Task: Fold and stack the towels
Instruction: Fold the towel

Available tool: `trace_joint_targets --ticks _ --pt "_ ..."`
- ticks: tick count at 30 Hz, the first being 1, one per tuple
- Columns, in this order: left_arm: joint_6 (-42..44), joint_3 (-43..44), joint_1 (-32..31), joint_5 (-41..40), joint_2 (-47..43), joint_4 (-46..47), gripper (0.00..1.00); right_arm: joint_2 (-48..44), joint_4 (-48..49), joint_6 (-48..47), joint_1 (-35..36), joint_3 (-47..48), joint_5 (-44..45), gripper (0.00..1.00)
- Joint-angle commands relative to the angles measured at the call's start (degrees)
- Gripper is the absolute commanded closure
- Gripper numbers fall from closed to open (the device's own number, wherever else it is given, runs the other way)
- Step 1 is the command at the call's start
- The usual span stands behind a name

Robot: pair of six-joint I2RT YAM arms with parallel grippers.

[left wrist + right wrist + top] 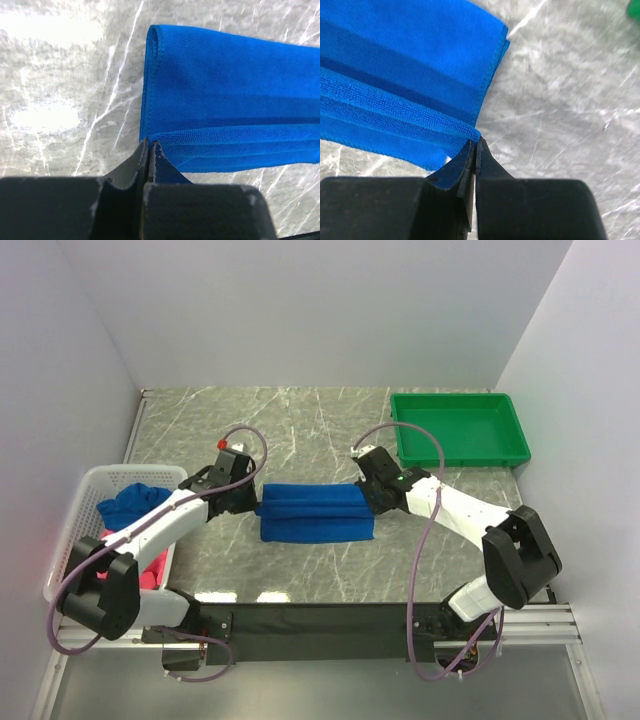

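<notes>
A blue towel (315,512) lies on the marble table (300,430), folded lengthwise into a long band. My left gripper (254,503) is at its left end, jaws shut on a folded edge of the towel (225,85) at the fingertips (150,144). My right gripper (371,502) is at the right end, jaws shut on the folded edge of the towel (405,85) at the tips (478,142). Both hold the upper layer just above the lower layer.
A white basket (75,525) at the left edge holds a blue towel (130,505) and a pink towel (152,572). A green tray (458,427) stands at the back right. White walls close in the table on three sides.
</notes>
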Motion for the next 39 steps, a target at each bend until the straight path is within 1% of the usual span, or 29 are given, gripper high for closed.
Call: trace_joint_targets --ticks 1,6,10,12,13,14,15,16,17,20,21,24,27,28,29,30,31,32,34,35,37,39 --pt "1.38 -2.06 0.25 -0.70 0.31 -0.74 0.98 -0.69 -4.25 1.56 0.43 -0.91 2.66 1.00" --pt "0.77 -3.82 -0.10 -0.69 2.42 0.58 0.94 3.61 -5.48 2.97 0.70 0.76 0.64 0.99" --pt "-0.02 -4.52 -0.10 -0.79 3.31 0.93 0.87 6.26 -7.59 3.67 0.87 2.34 -1.03 0.93" --pt "-0.46 -4.88 -0.45 -0.70 2.79 0.84 0.82 6.53 -8.56 3.76 1.23 2.78 -2.08 0.77" --pt "-0.55 -5.05 -0.62 -0.61 2.35 0.84 0.78 6.44 -9.52 3.67 1.31 2.87 -2.35 0.70" --pt "-0.46 -5.05 -0.80 0.00 1.99 0.67 0.64 6.26 -10.22 3.76 1.58 3.22 -2.61 0.61" --pt "-0.38 -5.05 -0.89 0.18 0.77 0.32 0.56 5.48 -11.01 3.67 1.75 3.49 -2.87 0.55" --pt "-0.46 -4.79 -1.24 0.27 -0.02 -0.90 0.47 4.86 -12.59 3.67 2.02 4.19 -2.79 0.51" --pt "-0.38 -4.70 -1.50 0.44 -1.95 -1.53 0.32 3.03 -13.21 3.76 2.89 4.45 -2.53 0.43" --pt "-0.38 -4.00 -1.77 0.62 -5.73 -4.60 0.16 -1.10 -14.36 4.28 3.86 5.16 -3.57 0.35" --pt "-0.29 -3.74 -1.86 0.88 -7.14 -5.13 0.15 -3.99 -14.45 4.46 3.95 5.42 -4.54 0.34" --pt "-0.99 -2.25 -1.86 1.32 -13.98 -6.71 0.13 -8.75 -12.70 5.43 4.04 5.95 -8.49 0.34" --pt "-2.22 0.47 -1.94 3.16 -15.67 -5.67 0.14 -10.52 -7.79 7.71 3.95 5.78 -12.35 0.36" --pt "-3.61 1.01 -2.12 3.78 -15.33 -4.97 0.16 -10.61 -4.20 9.80 3.95 4.90 -12.80 0.39" --pt "-4.32 1.45 -2.38 4.48 -14.98 -2.87 0.23 -10.44 -2.25 10.87 3.95 4.37 -13.94 0.43" --pt "-5.03 1.97 -3.25 4.84 -13.32 -1.63 0.25 -9.74 -0.32 11.84 3.95 3.67 -14.30 0.47" --pt "-6.51 2.15 -3.79 5.88 -12.17 -0.66 0.26 -9.47 3.79 14.46 4.04 1.75 -14.21 0.54" --pt "-7.14 2.24 -4.49 6.24 -11.03 0.65 0.32 -9.03 5.75 15.61 4.04 0.69 -14.56 0.57" --pt "-8.98 1.45 -7.03 6.25 -7.43 4.08 0.34 -8.07 10.74 18.94 3.95 -2.90 -14.83 0.61" --pt "-9.68 0.84 -7.91 5.81 -6.28 5.05 0.40 -7.89 12.43 19.92 3.95 -4.32 -15.00 0.61" --pt "-11.61 -2.14 -10.03 5.54 -3.56 8.29 0.46 -8.41 16.38 22.64 3.87 -8.52 -14.83 0.62" --pt "-12.76 -6.17 -11.08 5.45 -1.80 10.23 0.50 -9.29 17.98 24.06 3.78 -11.17 -14.13 0.62"
